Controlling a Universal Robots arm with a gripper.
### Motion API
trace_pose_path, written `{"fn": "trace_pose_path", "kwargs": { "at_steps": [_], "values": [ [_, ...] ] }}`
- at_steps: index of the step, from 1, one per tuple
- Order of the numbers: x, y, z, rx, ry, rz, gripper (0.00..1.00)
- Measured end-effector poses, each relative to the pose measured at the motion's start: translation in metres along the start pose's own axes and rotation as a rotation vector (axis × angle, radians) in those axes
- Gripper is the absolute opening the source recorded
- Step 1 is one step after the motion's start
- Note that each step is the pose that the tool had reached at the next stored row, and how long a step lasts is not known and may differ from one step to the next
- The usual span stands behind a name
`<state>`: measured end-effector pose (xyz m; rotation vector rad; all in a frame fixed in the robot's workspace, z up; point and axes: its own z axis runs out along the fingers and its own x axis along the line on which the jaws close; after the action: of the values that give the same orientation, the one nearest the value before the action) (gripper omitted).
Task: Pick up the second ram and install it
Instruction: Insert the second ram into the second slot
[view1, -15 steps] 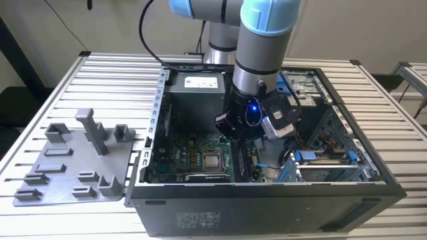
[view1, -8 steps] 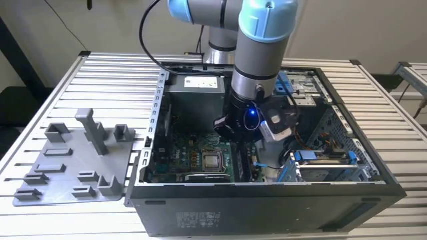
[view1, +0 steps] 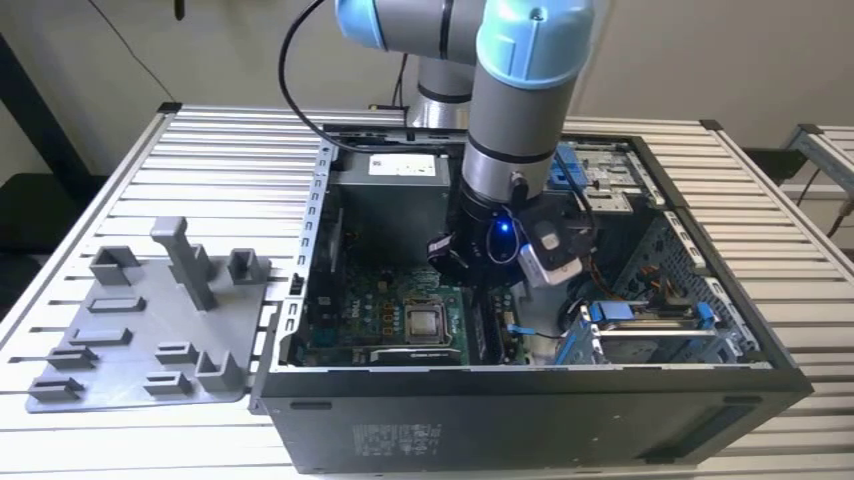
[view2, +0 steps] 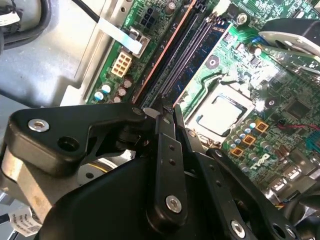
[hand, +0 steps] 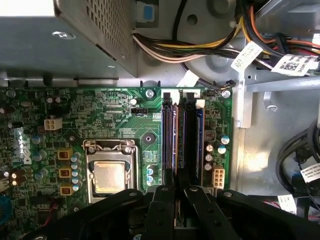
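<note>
My gripper (view1: 487, 285) is down inside the open computer case (view1: 747, 350), over the memory slots of the green motherboard (hand: 120, 115). The second ram (hand: 173, 145) shows edge-on as a thin dark strip with a coppery line (view2: 165, 50), running along the slots straight out from my fingertips. In both wrist views the black gripper (hand: 179, 192) (view2: 169, 106) is shut on the ram's near end. I cannot tell whether the ram sits in its slot or just above it. A neighbouring slot (hand: 199, 140) shows blue.
The metal-capped processor (hand: 109, 176) lies beside the slots. Bundled cables (hand: 200, 47) and the power supply box (hand: 60, 35) lie beyond the board's edge. A drive bay with blue clips (view1: 641, 320) stands at the exterior view's right. Outside the case lies a grey holder plate (view1: 147, 330) with blocks.
</note>
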<state>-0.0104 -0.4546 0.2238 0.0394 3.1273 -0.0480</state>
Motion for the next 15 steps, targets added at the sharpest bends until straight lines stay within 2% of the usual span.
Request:
{"fn": "trace_pose_path", "kwargs": {
  "at_steps": [15],
  "values": [
    [0.0000, -0.0005, 0.0019, 0.0001, 0.0000, 0.000, 0.14]
  ]
}}
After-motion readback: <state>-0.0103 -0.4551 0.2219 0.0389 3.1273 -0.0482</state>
